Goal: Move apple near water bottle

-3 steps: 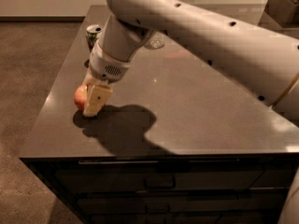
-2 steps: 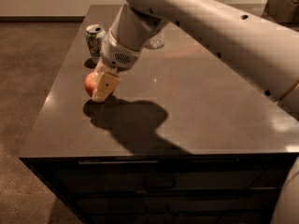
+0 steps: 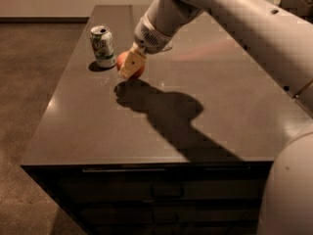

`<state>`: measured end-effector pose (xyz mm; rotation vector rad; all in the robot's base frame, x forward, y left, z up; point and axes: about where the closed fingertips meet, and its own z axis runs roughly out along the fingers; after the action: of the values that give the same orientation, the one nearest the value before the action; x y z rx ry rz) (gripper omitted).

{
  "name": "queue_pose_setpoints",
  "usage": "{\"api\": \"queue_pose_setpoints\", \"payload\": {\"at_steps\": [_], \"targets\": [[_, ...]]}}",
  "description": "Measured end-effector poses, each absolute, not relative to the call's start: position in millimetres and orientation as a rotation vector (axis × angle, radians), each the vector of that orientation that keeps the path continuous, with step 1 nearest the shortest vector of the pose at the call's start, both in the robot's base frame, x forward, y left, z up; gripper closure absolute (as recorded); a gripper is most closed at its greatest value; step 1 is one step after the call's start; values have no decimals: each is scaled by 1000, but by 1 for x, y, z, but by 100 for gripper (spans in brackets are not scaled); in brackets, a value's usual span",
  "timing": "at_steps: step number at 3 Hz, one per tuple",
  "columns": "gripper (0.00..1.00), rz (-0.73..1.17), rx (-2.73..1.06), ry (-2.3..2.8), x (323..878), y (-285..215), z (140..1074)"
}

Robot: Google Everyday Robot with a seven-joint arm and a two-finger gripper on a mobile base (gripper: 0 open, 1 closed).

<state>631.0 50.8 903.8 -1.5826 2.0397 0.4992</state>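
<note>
1. One relation governs the coming move: the clear plastic water bottle (image 3: 167, 46) lies to the right of the gripper (image 3: 131, 65) in the camera view and slightly farther back on the desk (image 3: 234, 111), so the carried load has to travel right and a little rearward
2. Gripper state: the pale two-finger gripper is closed around the round red-orange apple (image 3: 122, 61); one beige finger crosses the front of the fruit, and orange skin shows on either side of it
3. Apple position: held in the gripper at the rear left part of the dark brown desk, just right of the green-and-white soda can (image 3: 102, 46); the apple is near the can, and whether the two touch cannot be told
4. Height: a dark shadow (image 3: 166, 111) begins just below the apple, which suggests the fruit is clear of the desk surface or barely on it; the exact clearance cannot be told
5. Bottle visibility: only a pale, translucent sliver shows at the lower edge of the white robot arm (image 3: 220, 9); the arm covers the rest, so its orientation and long axis cannot be read
6. Judgement on progress: the apple is grasped and close to the target side, with placement not yet done
7. Judgement on risk: the bottle sits behind the wrist, so a sideways sweep at low height could knock it; the can on the opposite side is also within reach of a stray motion
</note>
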Motion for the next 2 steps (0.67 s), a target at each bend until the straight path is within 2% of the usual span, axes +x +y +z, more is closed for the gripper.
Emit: {"api": "queue_pose_setpoints", "payload": {"at_steps": [2], "targets": [[100, 427, -1291, 2159, 698, -7, 907]]}}
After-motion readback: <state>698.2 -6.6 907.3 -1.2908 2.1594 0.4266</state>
